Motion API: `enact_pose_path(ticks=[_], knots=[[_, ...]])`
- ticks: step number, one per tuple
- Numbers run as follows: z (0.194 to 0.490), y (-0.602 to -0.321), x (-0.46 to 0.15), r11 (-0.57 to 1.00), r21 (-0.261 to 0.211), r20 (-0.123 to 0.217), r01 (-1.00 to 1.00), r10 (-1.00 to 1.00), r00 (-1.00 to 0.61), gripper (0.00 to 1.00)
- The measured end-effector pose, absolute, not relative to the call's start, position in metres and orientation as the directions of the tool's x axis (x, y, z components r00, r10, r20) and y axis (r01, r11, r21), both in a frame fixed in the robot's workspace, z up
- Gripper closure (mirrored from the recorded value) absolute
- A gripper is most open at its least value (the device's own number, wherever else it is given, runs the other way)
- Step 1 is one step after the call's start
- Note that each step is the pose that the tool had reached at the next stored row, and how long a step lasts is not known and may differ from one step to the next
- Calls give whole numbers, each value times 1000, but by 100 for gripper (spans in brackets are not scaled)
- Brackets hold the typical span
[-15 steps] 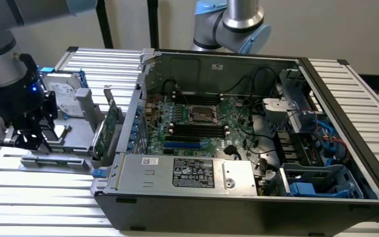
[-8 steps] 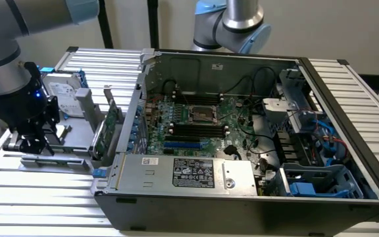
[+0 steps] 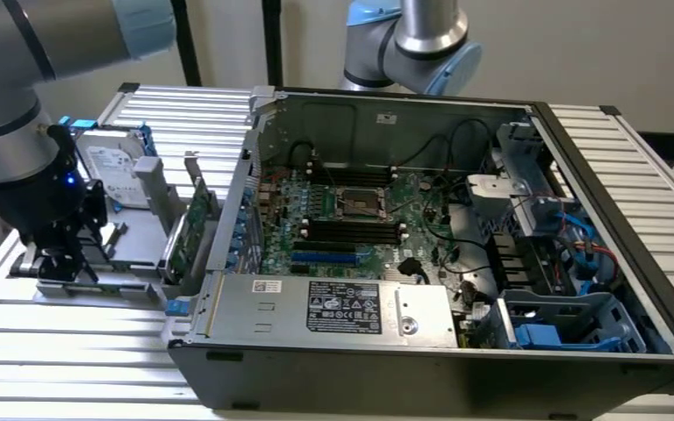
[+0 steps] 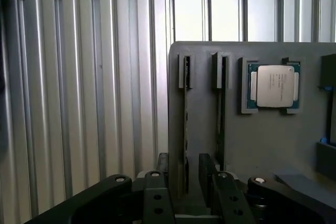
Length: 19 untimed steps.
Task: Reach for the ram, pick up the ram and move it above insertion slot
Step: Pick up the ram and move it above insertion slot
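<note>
Jaws parted, straddling the ram [image 4: 186, 129] standing on edge in grey holder [image 4: 252, 145], processor [image 4: 273, 86] nearby

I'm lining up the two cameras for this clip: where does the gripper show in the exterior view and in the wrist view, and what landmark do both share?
Exterior view: the gripper is low at the exterior view's left, over the grey holder beside the open computer case.
Wrist view: the gripper, open, straddles the edge-on ram standing in the holder.
Shared landmark: the grey holder on the ribbed table.
</note>
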<state>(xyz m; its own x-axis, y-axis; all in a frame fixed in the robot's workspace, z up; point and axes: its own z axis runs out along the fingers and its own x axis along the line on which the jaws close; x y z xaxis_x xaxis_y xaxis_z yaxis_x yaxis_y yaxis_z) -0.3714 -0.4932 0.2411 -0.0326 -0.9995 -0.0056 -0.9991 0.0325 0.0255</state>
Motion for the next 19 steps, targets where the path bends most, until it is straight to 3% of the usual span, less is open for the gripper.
enact_pose_path(ticks=[19], knots=[[207,-492,-378,-6,25,-6,-1000,-1000,6,64]])
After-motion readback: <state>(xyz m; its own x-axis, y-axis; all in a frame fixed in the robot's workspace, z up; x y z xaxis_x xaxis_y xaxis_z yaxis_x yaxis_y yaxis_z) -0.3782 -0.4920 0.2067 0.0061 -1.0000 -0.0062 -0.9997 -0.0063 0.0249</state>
